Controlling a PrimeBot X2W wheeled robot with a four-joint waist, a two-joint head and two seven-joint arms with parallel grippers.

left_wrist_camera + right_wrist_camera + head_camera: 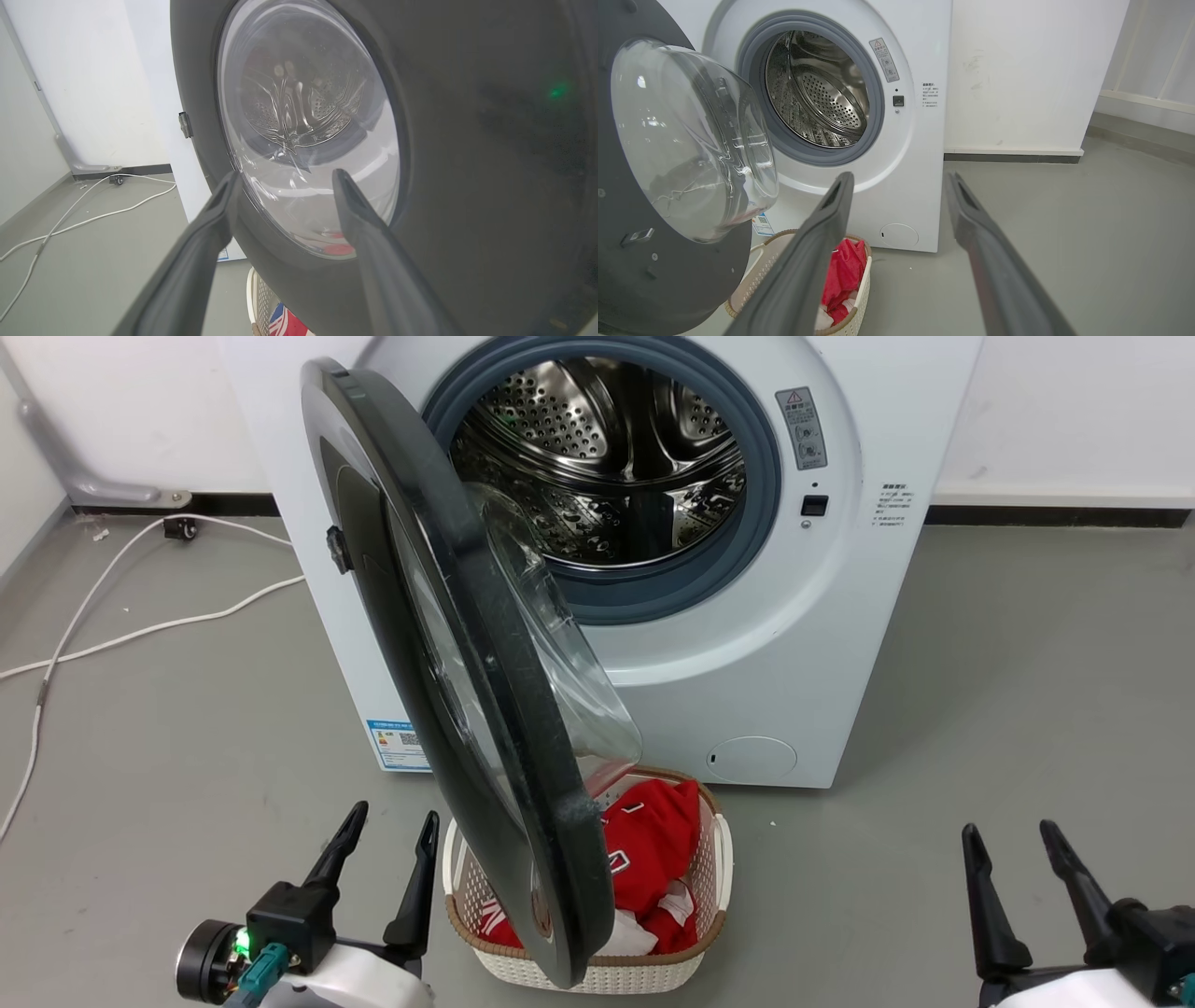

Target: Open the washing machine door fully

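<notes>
Head: washing machine door (476, 644), a glossy black ring round a clear bowl, stands upright on its left hinge, free edge toward the robot, over basket (719, 859); left gripper (395, 812) and right gripper (1009, 829) spread wide, empty. Left wrist: outer face close ahead. Right wrist: bowl faces drum (822, 93)

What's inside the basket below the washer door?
Red and white clothing lies in the basket; the open washing machine door hides its left part.

Bright, even, diffuse room light; only faint soft shadows on floor (1027, 709). Specular glare on steel drum (607, 448) and glass bowl (691, 140). Wide-angle bending at wrist-view edges. Slight softness on left gripper (285, 172) up close; washing machine door (490, 186) dim there, with a green glint.
</notes>
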